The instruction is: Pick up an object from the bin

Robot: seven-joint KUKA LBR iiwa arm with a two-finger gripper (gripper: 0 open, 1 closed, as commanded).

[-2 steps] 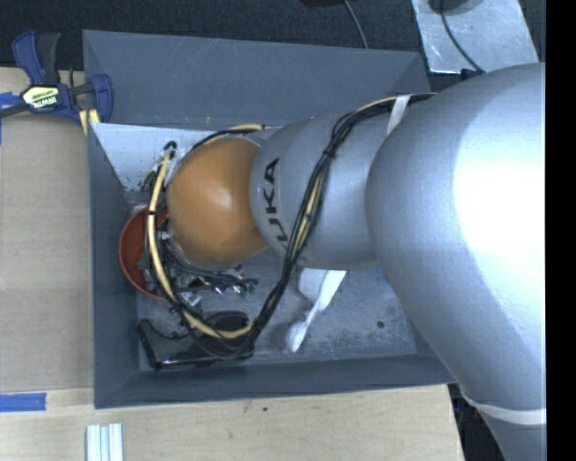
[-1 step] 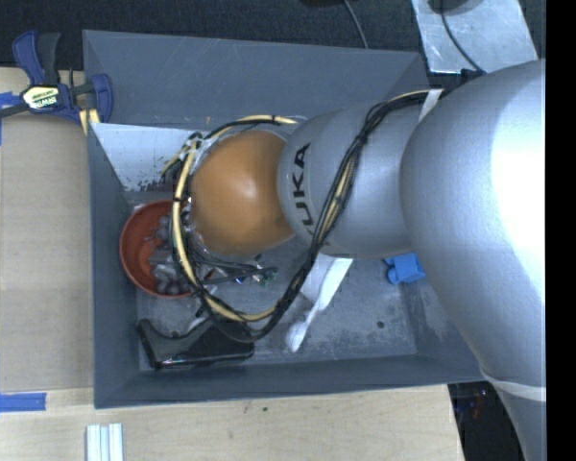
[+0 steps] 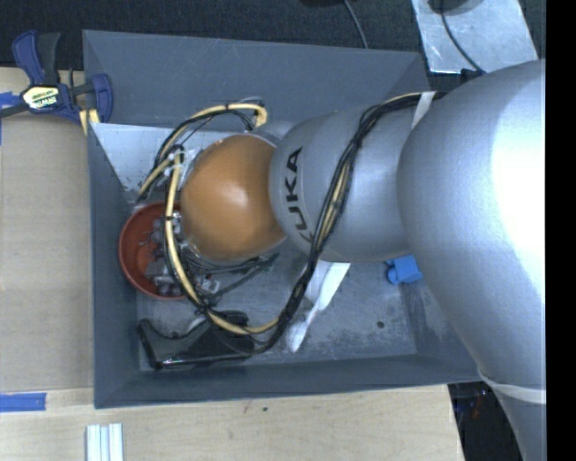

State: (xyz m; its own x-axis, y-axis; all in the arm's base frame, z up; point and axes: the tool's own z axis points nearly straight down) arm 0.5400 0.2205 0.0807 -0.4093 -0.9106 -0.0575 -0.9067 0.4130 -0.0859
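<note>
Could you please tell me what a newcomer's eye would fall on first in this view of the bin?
The big silver arm reaches in from the right, and its orange cover hangs over a red bowl at the left of the bin. Around it lie a black thing in the lower left corner, a white piece near the middle, and a small blue block at the right.

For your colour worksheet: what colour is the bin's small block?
The block is blue; camera view.

text: "uka" | black letters | on: silver arm [image 3: 374, 221]
</note>
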